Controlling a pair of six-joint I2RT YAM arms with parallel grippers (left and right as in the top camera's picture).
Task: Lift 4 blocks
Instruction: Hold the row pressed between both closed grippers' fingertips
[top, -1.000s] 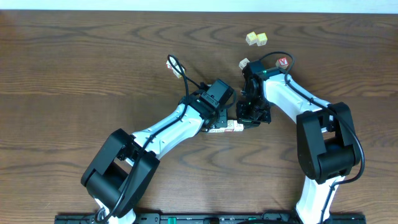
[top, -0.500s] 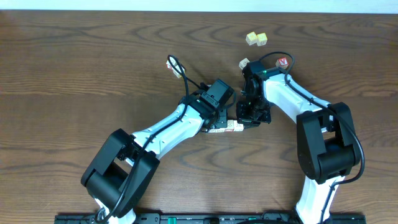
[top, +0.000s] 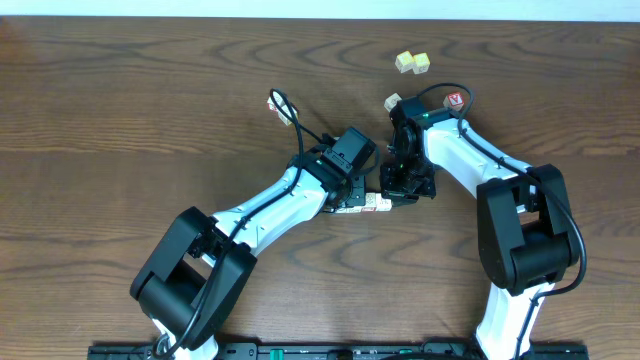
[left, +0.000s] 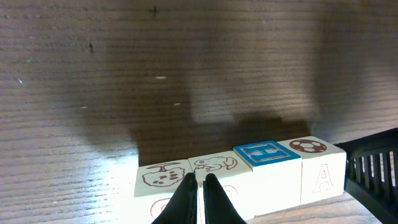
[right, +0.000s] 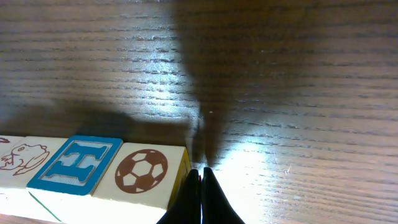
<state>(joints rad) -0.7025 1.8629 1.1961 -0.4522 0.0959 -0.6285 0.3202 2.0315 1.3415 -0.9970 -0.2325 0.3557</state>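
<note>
Left gripper (left: 198, 198): I read it as pressed together, its dark fingertips meeting at the bottom edge of the left wrist view. The tips stand directly in front of the seam between the two leftmost cubes of the row. I cannot tell whether they touch the wood.

Right gripper (right: 201, 186): also pressed together, gripping nothing. Its tips sit just beside the right end of the row, against the corner of the football block (right: 142, 171).

The blocks (left: 249, 174): four pale cubes stand side by side, faces touching, in one straight row. From left to right in the left wrist view I see a spotted-print block (left: 163, 177), an animal-print block (left: 214, 165), a blue H block (left: 266, 153) and the football block, which carries an A on its side face. A dark shadow lies behind the row. The row rests on the table (top: 150, 120).

Overhead, the row lies between the two wrists, near the table's middle. Farther off, a pale cube (top: 393, 102) sits beside the right arm (top: 470, 150). A red-letter cube (top: 455, 100) lies near it. Two yellowish cubes (top: 412, 62) touch each other close to the far edge.
</note>
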